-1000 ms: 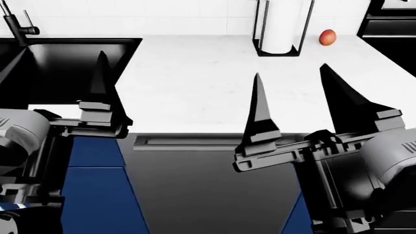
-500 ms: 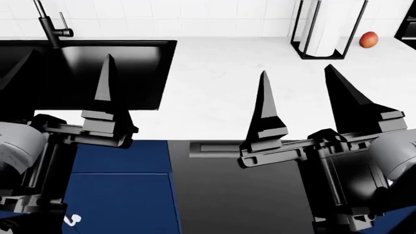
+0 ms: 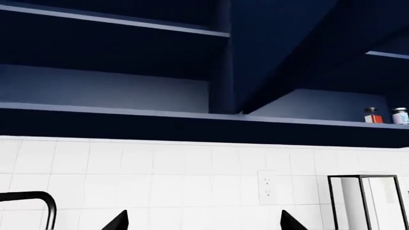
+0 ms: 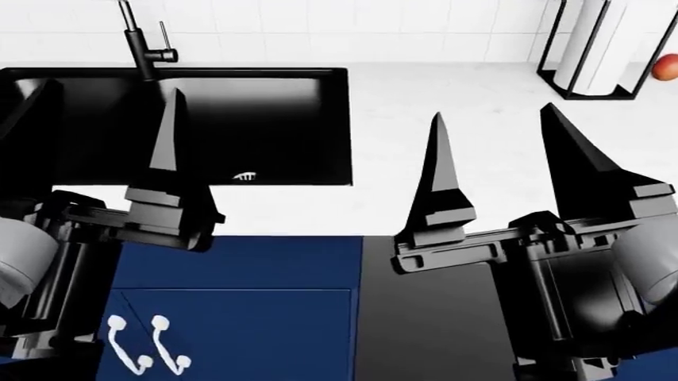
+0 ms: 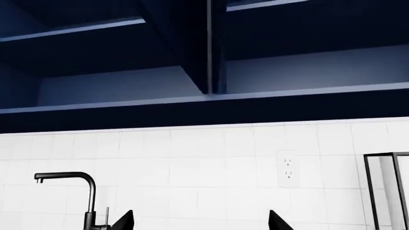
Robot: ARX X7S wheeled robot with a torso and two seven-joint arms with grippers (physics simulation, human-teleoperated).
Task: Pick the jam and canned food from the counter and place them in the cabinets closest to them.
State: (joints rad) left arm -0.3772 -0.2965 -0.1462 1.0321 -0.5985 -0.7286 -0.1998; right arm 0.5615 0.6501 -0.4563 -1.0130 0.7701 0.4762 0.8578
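My view has swung left along the counter [image 4: 445, 119]: the black sink [image 4: 265, 119] now fills its back-left part and the apple [image 4: 666, 67] nears the right edge. My left gripper [image 4: 106, 135] and right gripper [image 4: 498, 151] hang spread, empty. Jam and canned food are out of sight, so I am likely searching.
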